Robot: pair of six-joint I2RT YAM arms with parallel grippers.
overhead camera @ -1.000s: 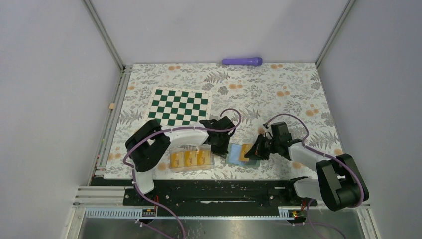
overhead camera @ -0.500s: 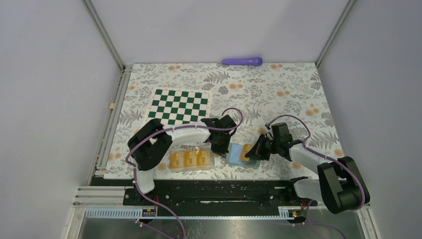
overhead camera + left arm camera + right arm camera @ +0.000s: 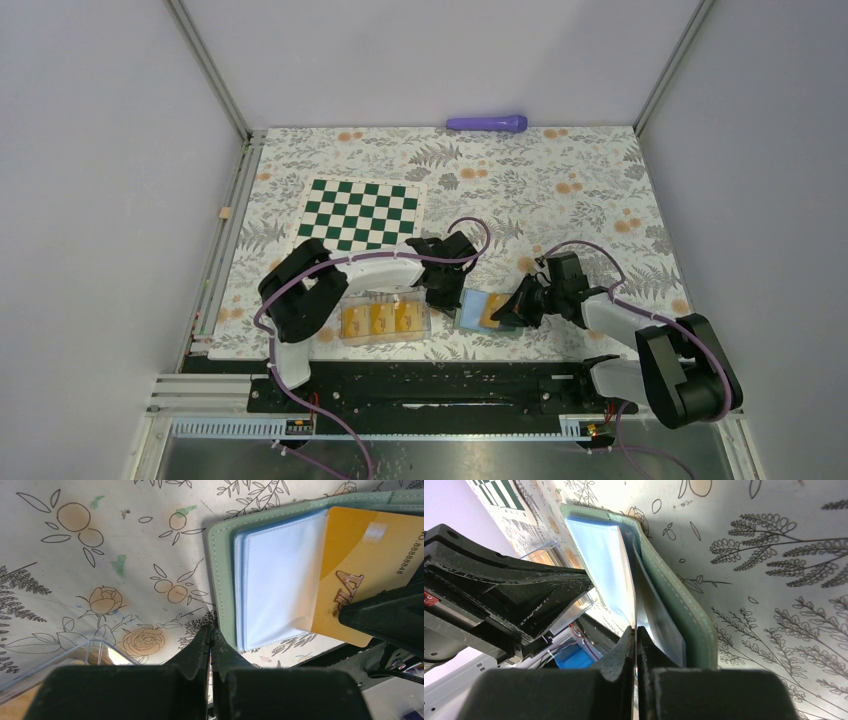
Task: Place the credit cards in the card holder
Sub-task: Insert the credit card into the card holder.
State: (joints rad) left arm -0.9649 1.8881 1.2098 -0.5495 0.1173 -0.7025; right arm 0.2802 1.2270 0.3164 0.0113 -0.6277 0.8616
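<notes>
Orange card [image 3: 370, 555]: brown logo letters, partly hidden, roughly "VISA"; digits "8888848" along right edge, cut by frame.

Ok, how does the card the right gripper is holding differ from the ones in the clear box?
The held card is a single card, while the boxed cards show as three side by side. The held card is pinched by the right gripper; the boxed cards are ungripped. The held card sits angled at the blue sleeves of the open card holder, and the boxed cards sit in the clear box. Both are orange-yellow.
</notes>
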